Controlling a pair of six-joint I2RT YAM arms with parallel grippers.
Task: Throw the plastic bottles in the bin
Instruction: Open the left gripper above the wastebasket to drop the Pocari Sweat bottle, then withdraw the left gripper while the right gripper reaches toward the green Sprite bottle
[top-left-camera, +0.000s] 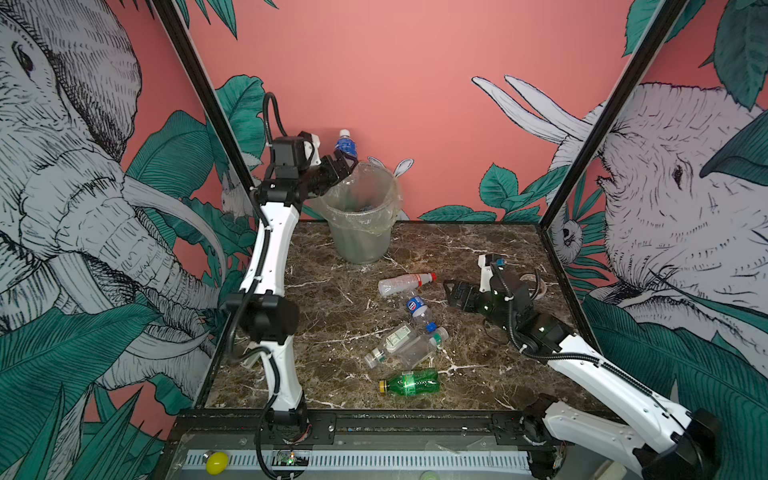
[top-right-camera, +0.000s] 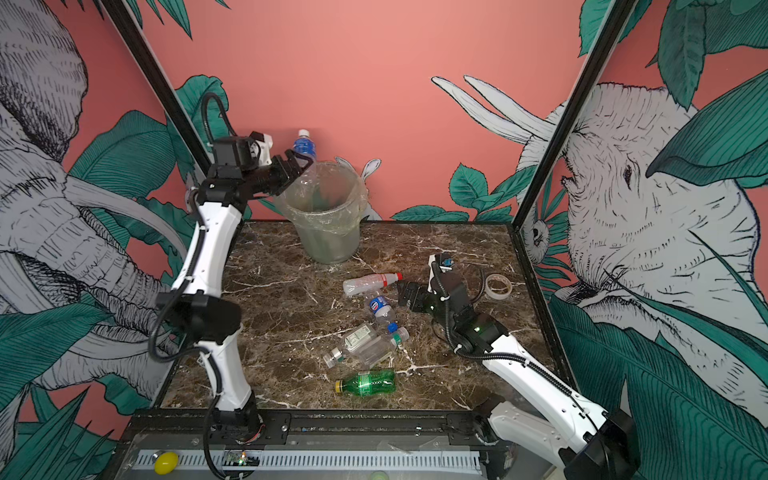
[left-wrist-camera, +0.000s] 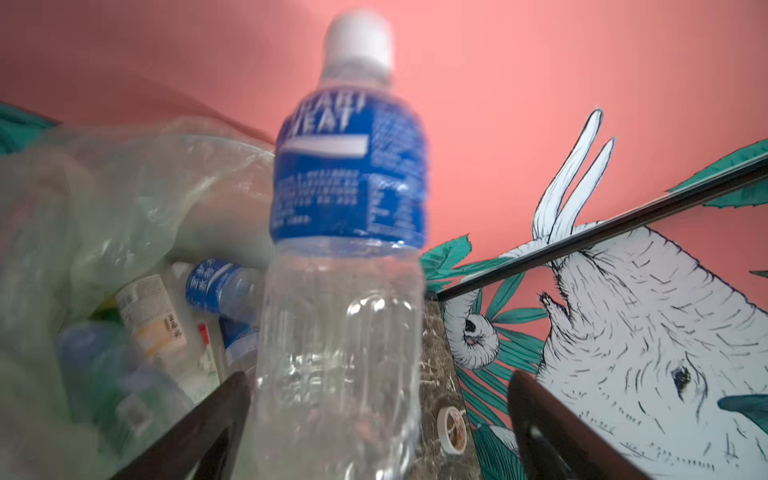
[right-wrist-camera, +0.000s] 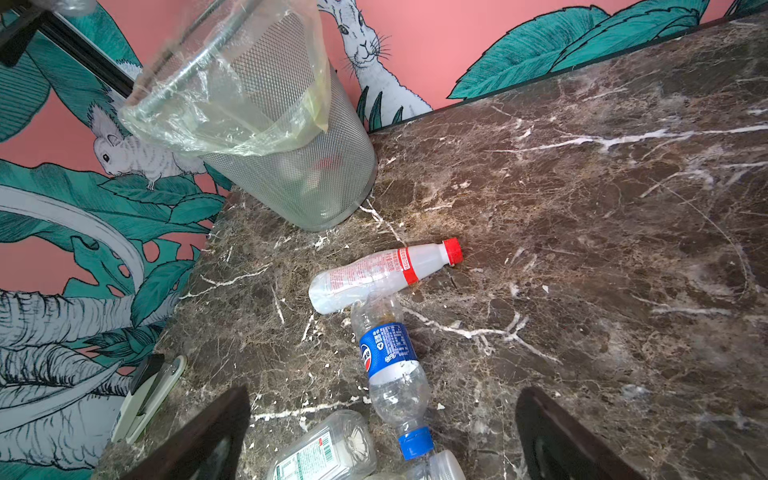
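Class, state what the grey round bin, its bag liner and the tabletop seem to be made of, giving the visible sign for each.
The grey round bin: fine mesh, likely metal, matte; tiny regular holes show. The bag liner: thin clear yellowish plastic film, glossy and wrinkled. The tabletop: brown white-veined marble, or a printed imitation; slight sheen.

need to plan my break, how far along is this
Done: several bottles lie in the bin. In hand: a blue-label bottle stands between the open left jaws at the rim. Left: at least five on the table, including the red-capped bottle and green bottle.
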